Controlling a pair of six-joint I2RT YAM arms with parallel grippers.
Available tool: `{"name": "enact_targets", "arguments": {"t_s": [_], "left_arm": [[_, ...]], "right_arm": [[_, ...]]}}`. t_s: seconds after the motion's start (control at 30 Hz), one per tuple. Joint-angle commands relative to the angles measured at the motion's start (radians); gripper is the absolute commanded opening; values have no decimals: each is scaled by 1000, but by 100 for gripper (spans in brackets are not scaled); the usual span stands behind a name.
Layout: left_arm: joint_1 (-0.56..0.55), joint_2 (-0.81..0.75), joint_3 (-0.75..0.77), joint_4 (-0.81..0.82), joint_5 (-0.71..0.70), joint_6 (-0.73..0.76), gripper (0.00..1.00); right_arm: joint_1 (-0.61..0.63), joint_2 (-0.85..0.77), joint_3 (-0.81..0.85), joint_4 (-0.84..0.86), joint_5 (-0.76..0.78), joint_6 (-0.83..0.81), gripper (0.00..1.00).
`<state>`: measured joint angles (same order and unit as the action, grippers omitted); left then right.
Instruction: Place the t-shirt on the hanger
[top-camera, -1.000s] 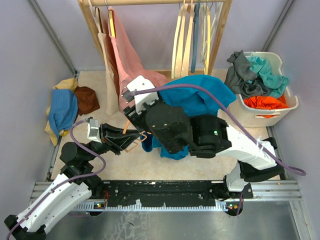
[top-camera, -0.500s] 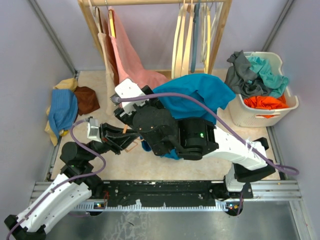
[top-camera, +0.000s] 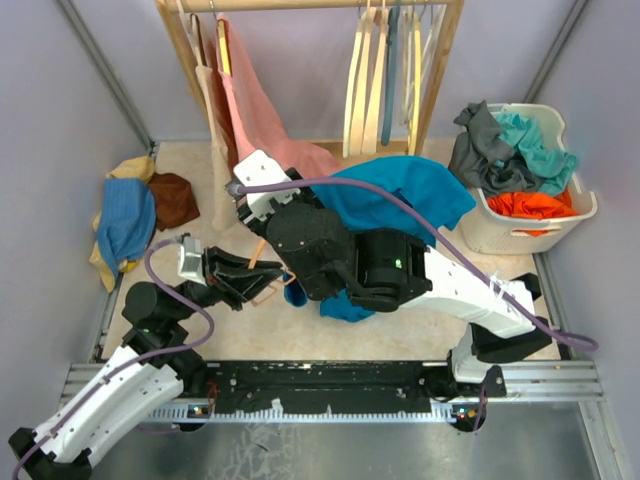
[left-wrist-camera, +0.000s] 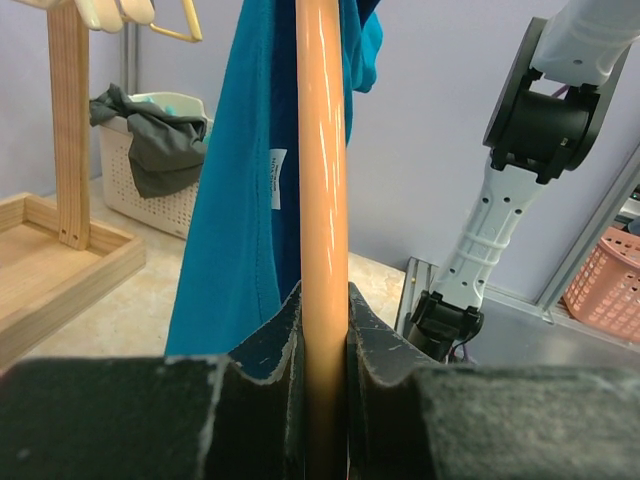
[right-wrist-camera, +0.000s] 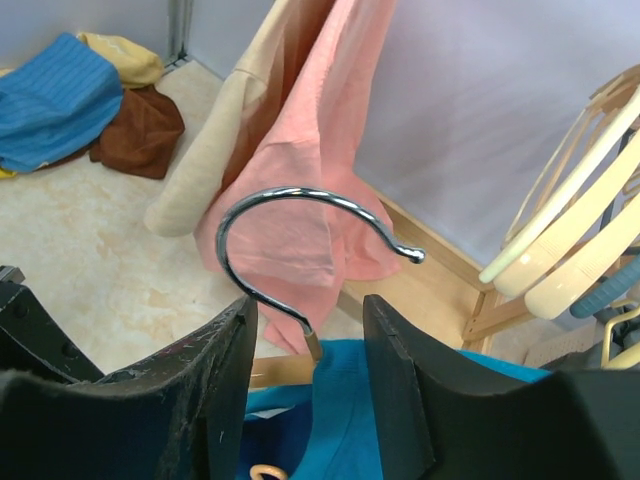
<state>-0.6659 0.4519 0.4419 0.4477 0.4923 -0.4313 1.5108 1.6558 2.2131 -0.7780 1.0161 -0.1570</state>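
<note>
The left gripper (left-wrist-camera: 322, 305) is clamped narrowly on the hanger (left-wrist-camera: 322, 150), whose orange wooden arm stands upright between its fingers. The t-shirt (left-wrist-camera: 240, 200) hangs draped over that hanger, just behind and left of the bar in the left wrist view, with its white label (left-wrist-camera: 278, 178) showing. The right gripper (right-wrist-camera: 305, 335) stands partly spread around the metal hook (right-wrist-camera: 290, 191), one finger on each side of the stem. It seems not to touch the stem, though the stem's lower end is hidden. The t-shirt's cloth lies just below those fingers.
</note>
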Motion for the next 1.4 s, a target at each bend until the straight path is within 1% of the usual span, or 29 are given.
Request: {"name": "enact_targets", "arguments": {"t_s": [0.0,0.07,0.13,0.2,0.33,0.43,0.57,0.7,0.8,1.03,1.13,1.27,1.37], "left_arm": [[-1,-15,39,114,10,-8,0],[-1,-14,43,115,10,-9,0],[-2,-14,44,117,8,-10,0],[-1,-14,41,120,1,-11,0],[-1,-10,39,130,-20,-13,0],[-2,0,37,146,-29,-20,0],[-2,22,43,165,-25,-26,0],[-1,48,60,156,-16,-25,2],[-2,53,63,149,-17,-27,9],[-2,62,66,139,-8,-34,31],[-2,84,74,143,9,-42,39],[-3,114,99,148,43,-57,44],[-2,122,119,142,58,-65,45]], "right_arm": [[-9,-35,-16,-41,-16,35,45],[-8,-33,-19,-68,-21,58,43],[-9,-33,-23,-88,-25,78,38],[-4,-37,-28,-96,-28,92,35],[10,-40,-25,-101,-34,106,22],[20,-33,-14,-101,-41,111,15],[22,-27,-11,-97,-66,121,1],[22,-34,-37,-83,-65,131,0],[22,-65,-86,-64,-39,135,0],[14,-171,-229,-30,1,174,0],[9,-215,-294,-19,10,193,0],[-2,-276,-374,3,16,208,0],[-14,-314,-431,13,19,214,0]]}}
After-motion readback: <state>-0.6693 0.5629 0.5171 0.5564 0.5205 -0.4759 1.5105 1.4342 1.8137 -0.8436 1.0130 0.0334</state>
